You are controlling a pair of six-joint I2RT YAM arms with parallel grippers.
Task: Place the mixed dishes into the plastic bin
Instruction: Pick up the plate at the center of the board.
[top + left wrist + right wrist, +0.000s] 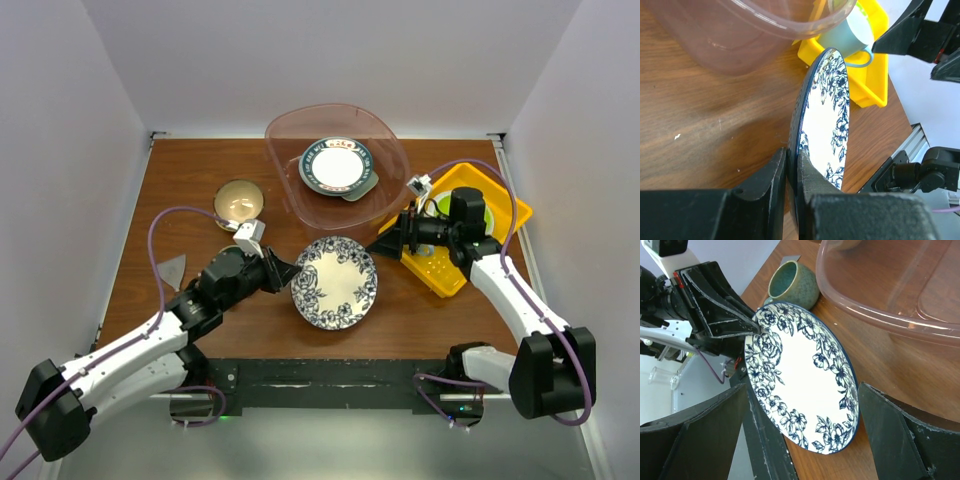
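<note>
- The blue floral plate (334, 283) fills the middle of the counter (180, 180). The left jaws clamp its left rim, and the left arm (150, 340) blocks the near-left approach.
- The right jaws gape just beside the plate's far-right rim, filling the gap toward the yellow tray (500, 215).
- The plastic bin (290, 195) walls off the back centre, with 1 narrow bare strip between it and the plate.
- Inside the bin, a dark-rimmed plate (336, 165) covers part of the floor.
- The tan bowl (240, 203) stands just beyond the left jaws, with a gap between it and the bin.
- The back-left corner is open.

no legible text, label or number anywhere
</note>
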